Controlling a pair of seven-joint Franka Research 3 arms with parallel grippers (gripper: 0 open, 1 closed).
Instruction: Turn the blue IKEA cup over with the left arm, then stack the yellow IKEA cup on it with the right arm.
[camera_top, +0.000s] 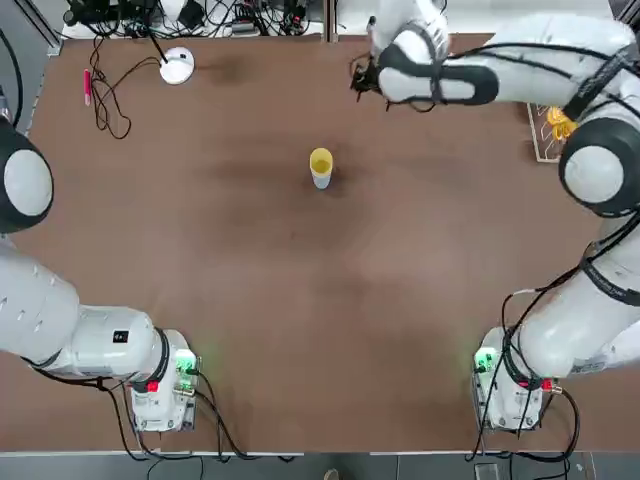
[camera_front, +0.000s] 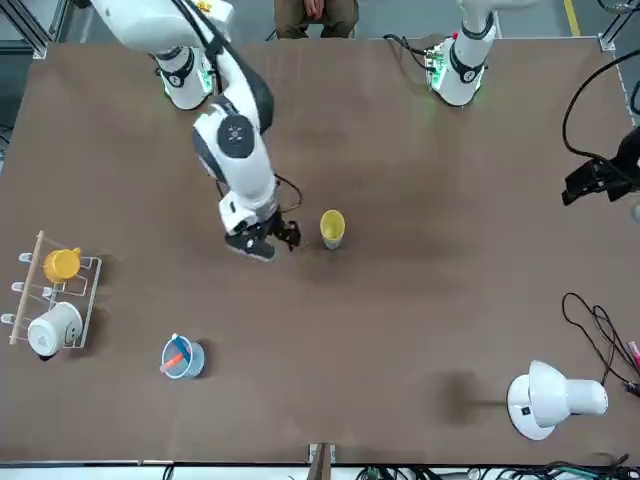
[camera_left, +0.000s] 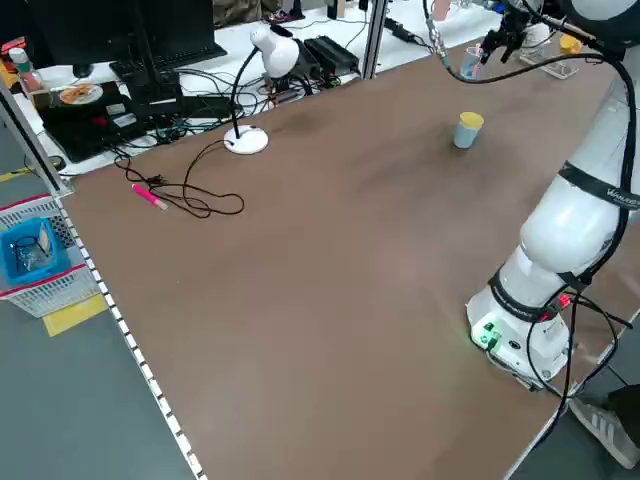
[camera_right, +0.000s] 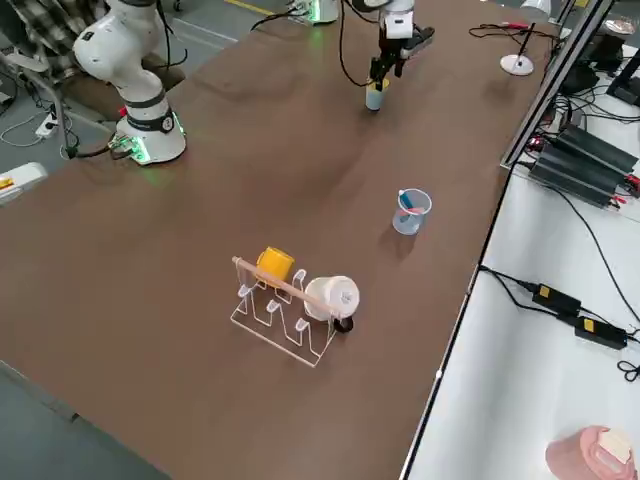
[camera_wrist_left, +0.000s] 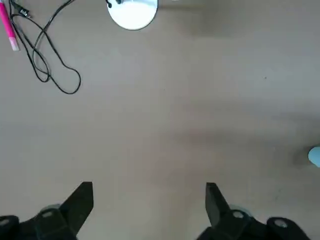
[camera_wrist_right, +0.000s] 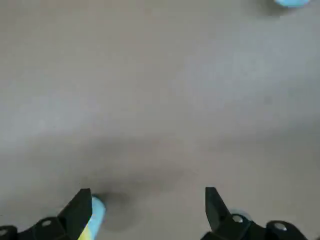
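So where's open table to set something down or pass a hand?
Wide bare table between both arm bases and the stacked yellow IKEA cup. Crowded spots: the mug rack and clear blue glass on the right arm's side, the lamp and cables in the far left corner.

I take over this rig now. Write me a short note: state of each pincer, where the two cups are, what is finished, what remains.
Left pincer: open, empty, parked over bare table on the robot's left side, far from the cups.
Right pincer: open, empty, beside the stack on the robot's right, not touching it.
Cups: the yellow IKEA cup sits mouth-up on the blue IKEA cup, mid-table; only a blue band shows beneath the yellow.
Done: the stacking looks finished, so the blue cup's turn-over was presumably done too, though its orientation is not clear.
Left: the right arm is still moving; what it has yet to do is not clear.
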